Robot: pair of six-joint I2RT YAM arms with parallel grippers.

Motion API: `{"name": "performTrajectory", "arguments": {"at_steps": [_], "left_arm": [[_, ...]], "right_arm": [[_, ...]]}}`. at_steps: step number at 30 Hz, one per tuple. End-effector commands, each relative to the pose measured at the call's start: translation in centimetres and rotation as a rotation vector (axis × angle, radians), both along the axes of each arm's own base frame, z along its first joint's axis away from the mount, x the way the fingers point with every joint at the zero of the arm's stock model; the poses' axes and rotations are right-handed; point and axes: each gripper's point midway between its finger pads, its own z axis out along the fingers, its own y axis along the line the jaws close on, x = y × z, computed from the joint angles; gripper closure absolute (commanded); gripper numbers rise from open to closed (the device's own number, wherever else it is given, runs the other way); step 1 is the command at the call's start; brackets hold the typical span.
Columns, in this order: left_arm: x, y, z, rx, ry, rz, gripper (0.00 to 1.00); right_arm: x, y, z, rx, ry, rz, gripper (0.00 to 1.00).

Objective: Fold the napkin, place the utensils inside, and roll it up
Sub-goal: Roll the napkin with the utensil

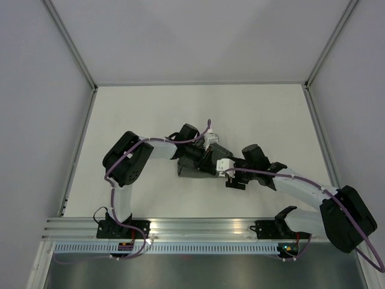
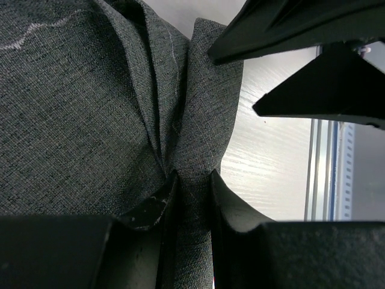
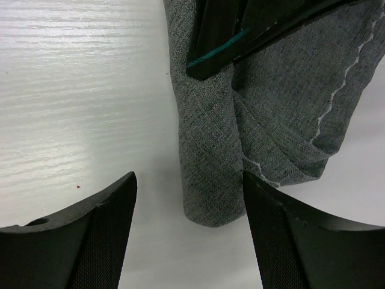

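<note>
The dark grey napkin (image 1: 191, 171) lies bunched and partly rolled on the white table, mostly under both grippers. My left gripper (image 1: 204, 161) is shut on a gathered fold of the napkin (image 2: 90, 108), which is pinched between its fingers (image 2: 192, 180). My right gripper (image 1: 218, 174) is open. Its fingers (image 3: 108, 229) straddle the rounded end of the napkin roll (image 3: 207, 156) without clamping it. The fork is hidden. Only a thin teal strip (image 3: 216, 51) shows by the left gripper's dark finger, and I cannot tell if it is the fork's handle.
The white table (image 1: 271, 114) has grey walls at the back and both sides. An aluminium rail (image 1: 198, 227) runs along the near edge and also shows in the left wrist view (image 2: 328, 168). The two grippers face each other closely over the cloth.
</note>
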Motion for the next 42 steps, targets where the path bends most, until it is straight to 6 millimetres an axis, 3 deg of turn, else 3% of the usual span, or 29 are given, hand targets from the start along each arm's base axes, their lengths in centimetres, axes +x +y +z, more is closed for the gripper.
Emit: {"name": "performTrajectory", "arguments": {"at_steps": [1, 8, 11, 15, 17, 18, 20, 23, 27, 29, 31, 33, 35, 38, 39, 42], "left_arm": [[-3.8, 3.1, -4.7, 0.179, 0.219, 0.006, 0.98], [-3.6, 3.1, -4.4, 0.165, 0.235, 0.0, 0.98], [-3.5, 3.0, -4.0, 0.154, 0.236, -0.004, 0.98], [-2.8, 2.7, -2.8, 0.132, 0.203, 0.0, 0.96], [-2.0, 2.6, -2.1, 0.135, 0.171, 0.019, 0.89], [-1.6, 2.4, -1.7, 0.132, 0.148, 0.026, 0.78], [-0.2, 2.4, -0.2, 0.141, 0.071, 0.073, 0.69], [2.3, 2.2, 2.6, 0.136, -0.045, 0.146, 0.58], [6.4, 2.6, 6.5, 0.157, -0.202, 0.313, 0.53], [8.1, 2.8, 9.4, 0.138, -0.287, 0.393, 0.5], [9.9, 3.7, 11.2, 0.15, -0.353, 0.497, 0.49], [11.6, 5.1, 14.3, 0.14, -0.433, 0.625, 0.48], [12.1, 6.2, 17.4, 0.099, -0.492, 0.697, 0.47], [12.6, 7.6, 20.5, 0.064, -0.549, 0.798, 0.46], [12.6, 8.4, 22.9, 0.015, -0.584, 0.85, 0.45], [11.5, 9.6, 25.2, -0.036, -0.631, 0.888, 0.45]], "right_arm": [[2.7, 1.2, 1.8, 0.014, -0.198, -0.003, 0.23], [2.0, 1.6, -0.5, -0.069, -0.204, 0.037, 0.28], [1.7, 1.8, -1.3, -0.094, -0.187, 0.056, 0.5], [1.0, 1.5, -2.3, -0.133, -0.149, 0.073, 0.64], [1.1, 1.4, -2.4, -0.161, -0.133, 0.072, 0.69], [0.7, 1.1, -2.8, -0.185, -0.104, 0.071, 0.72], [0.8, 1.2, -2.7, -0.204, -0.065, 0.06, 0.75], [-0.7, 0.3, -3.5, -0.267, 0.065, 0.046, 0.77], [-2.4, 0.1, -3.8, -0.306, 0.207, 0.041, 0.8], [-3.1, 0.0, -3.8, -0.329, 0.28, 0.032, 0.8], [-4.0, 0.2, -4.0, -0.334, 0.352, 0.035, 0.81], [-4.8, 0.4, -3.5, -0.343, 0.43, 0.04, 0.81], [-5.7, 0.6, -3.4, -0.35, 0.525, 0.052, 0.82], [-6.0, 1.0, -3.2, -0.345, 0.636, 0.056, 0.82], [-6.1, 1.0, -3.7, -0.358, 0.678, 0.069, 0.82], [-5.4, 1.6, -2.9, -0.328, 0.756, 0.08, 0.82]]}}
